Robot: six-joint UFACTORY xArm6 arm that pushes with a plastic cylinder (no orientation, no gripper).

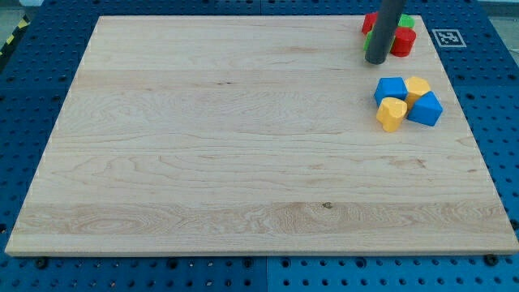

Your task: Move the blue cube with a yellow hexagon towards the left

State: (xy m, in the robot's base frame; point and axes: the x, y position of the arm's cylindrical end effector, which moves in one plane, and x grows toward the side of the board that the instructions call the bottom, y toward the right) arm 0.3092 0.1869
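Two blue blocks and two yellow blocks sit in a tight cluster at the view's right. A blue cube (390,88) is at the cluster's upper left, with a yellow hexagon (418,88) touching its right side. Another blue block (426,109) lies lower right, and a yellow heart-shaped block (392,113) lower left. My tip (375,61) stands on the board just above and slightly left of the blue cube, apart from it.
Red blocks (403,40) and green blocks (406,21) lie at the view's top right, partly hidden behind the rod. The wooden board (243,146) rests on a blue perforated table. A marker tag (448,36) sits beyond the board's right corner.
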